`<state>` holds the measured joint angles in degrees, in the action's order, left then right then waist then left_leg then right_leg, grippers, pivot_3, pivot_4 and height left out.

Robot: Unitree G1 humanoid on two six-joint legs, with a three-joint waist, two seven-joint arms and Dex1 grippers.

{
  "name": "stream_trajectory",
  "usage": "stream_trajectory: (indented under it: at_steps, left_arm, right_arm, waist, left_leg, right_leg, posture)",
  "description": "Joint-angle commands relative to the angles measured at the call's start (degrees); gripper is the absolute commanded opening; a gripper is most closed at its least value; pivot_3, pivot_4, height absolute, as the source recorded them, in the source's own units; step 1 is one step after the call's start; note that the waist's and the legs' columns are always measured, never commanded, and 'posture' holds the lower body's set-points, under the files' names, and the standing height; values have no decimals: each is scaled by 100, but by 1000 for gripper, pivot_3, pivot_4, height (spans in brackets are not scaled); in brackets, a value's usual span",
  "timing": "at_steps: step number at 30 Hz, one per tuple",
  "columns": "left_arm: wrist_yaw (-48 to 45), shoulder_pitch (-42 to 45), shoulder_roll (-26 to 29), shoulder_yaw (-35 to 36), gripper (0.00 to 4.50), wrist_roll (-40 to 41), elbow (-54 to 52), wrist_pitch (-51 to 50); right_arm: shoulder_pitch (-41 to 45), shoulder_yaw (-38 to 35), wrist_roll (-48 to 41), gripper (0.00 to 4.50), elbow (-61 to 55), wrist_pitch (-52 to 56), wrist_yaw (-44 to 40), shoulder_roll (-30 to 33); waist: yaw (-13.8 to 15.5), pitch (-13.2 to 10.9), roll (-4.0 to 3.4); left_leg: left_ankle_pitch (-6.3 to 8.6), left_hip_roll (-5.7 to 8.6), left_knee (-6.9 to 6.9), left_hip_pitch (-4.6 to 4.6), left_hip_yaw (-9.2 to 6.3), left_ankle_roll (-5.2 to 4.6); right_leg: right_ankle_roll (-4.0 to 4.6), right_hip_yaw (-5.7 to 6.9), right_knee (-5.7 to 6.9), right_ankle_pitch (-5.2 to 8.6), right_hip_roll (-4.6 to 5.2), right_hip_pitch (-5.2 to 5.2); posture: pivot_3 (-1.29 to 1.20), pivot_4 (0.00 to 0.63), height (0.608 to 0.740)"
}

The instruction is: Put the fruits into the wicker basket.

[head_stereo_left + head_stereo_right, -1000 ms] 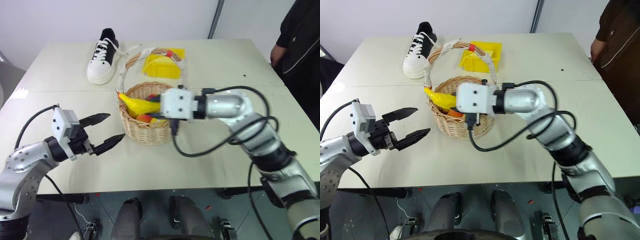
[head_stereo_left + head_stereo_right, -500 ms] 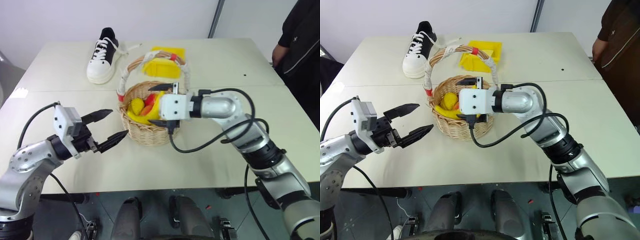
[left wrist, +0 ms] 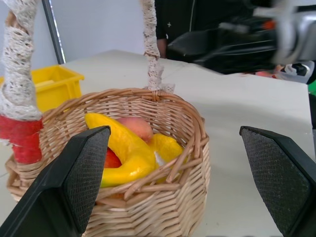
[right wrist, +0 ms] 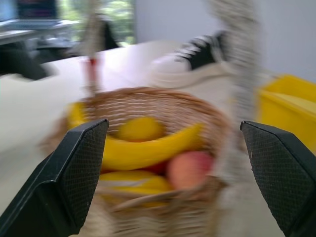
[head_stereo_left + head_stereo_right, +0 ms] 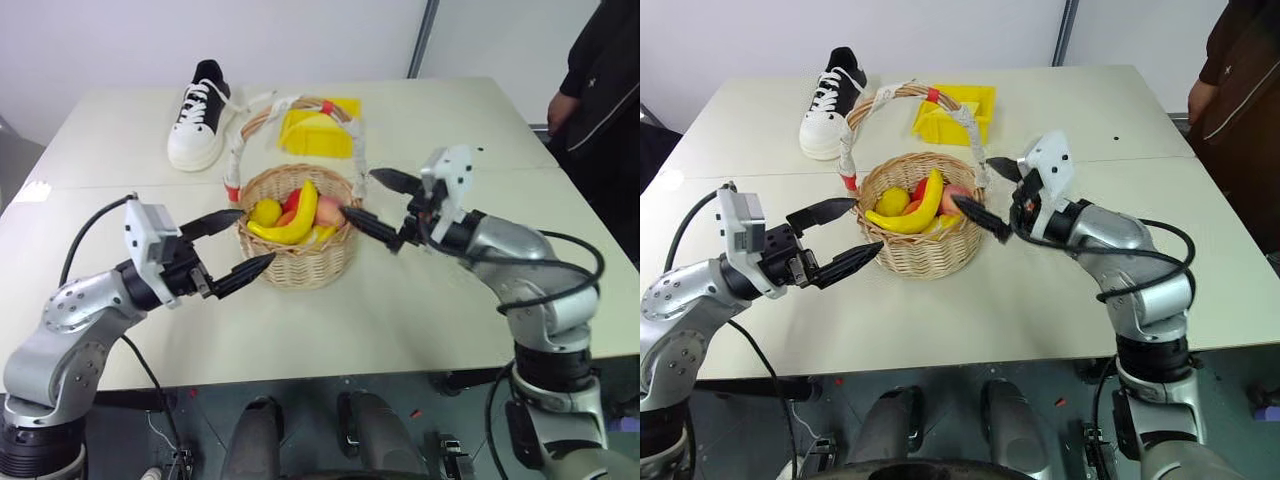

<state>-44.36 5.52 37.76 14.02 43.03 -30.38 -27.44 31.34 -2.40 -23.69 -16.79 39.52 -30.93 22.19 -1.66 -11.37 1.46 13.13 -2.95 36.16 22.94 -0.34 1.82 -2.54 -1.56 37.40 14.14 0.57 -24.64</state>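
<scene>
Across the middle of the frame runs a pale cream table [image 5: 440, 120], its two halves meeting at a seam that crosses from left to right. Behind it stands a plain light wall with a grey vertical post at upper centre, and a person in dark clothing [image 5: 600, 90] stands at the upper right edge, just beside the table's far right corner.

At centre sits the wicker basket [image 5: 300, 265], its tall arched handle wrapped in white cloth with red bands. Inside it lie the fruits: a curved yellow banana [image 5: 290, 222], a small round yellow fruit [image 5: 265, 211] to its left, and a pink-orange fruit [image 5: 328, 210] to its right, with something red beneath. Behind the basket, toward the upper centre, sits a yellow plastic bin [image 5: 318, 132], partly hidden by the handle. A black-and-white sneaker [image 5: 197, 112] stands at the upper left, well apart from the basket.

The left gripper [image 5: 238, 245] hovers at centre left, its two black fingers spread wide and pointing at the basket's left wall, grasping nothing. The right gripper [image 5: 375, 204] hovers just right of the basket rim, its fingers likewise released and spread, empty, with its cable looping down over the table toward the lower right.
</scene>
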Motion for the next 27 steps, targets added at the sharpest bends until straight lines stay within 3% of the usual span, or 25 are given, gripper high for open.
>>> stream_trajectory:
  at_steps: [1,3,6,13,19,27]
  left_arm:
    - [64,112,-17,-11,4500,67,-164,18]
    - [85,82,-20,-11,4500,72,-208,19]
    - [118,26,-20,10,4500,85,-277,16]
    - [182,-35,-49,2,4500,85,-350,10]
    - [119,70,-62,-116,4500,22,-216,33]
    - [70,394,-197,-406,4500,-121,52,86]
  right_arm:
    - [327,72,311,4451,628,-527,293,-250]
    - [486,60,307,4451,889,-644,311,-382]
    - [602,-21,230,3661,1059,-679,322,-484]
    - [515,-461,-371,54,528,-389,298,-439]
    - [79,-1450,-358,54,371,-769,598,107]
    - [101,-2173,797,54,1728,-1541,2042,764]
  waist:
    - [-3,0,0]
    - [-6,0,0]
    - [-10,0,0]
    - [8,-1,-1]
    - [104,-1,-1]
    - [50,0,-2]
  left_leg:
    - [0,0,0,3,0,0]
    - [0,1,-1,12,-1,0]
    - [0,1,0,27,-2,0]
    - [0,1,2,32,-3,0]
    - [0,2,1,33,-3,0]
    - [0,8,4,32,1,0]
  right_leg:
    - [-4,0,-1,2,0,0]
    - [-24,0,-2,-3,0,-5]
    - [-33,0,-2,-4,1,-17]
    - [-31,1,-2,-4,2,-20]
    - [-31,1,-6,-3,3,-19]
    - [-19,-3,-7,3,5,-18]
  posture:
    - [0,150,740]
    - [0,150,740]
    - [0,150,740]
    - [0,150,740]
    - [0,150,740]
    - [0,150,740]
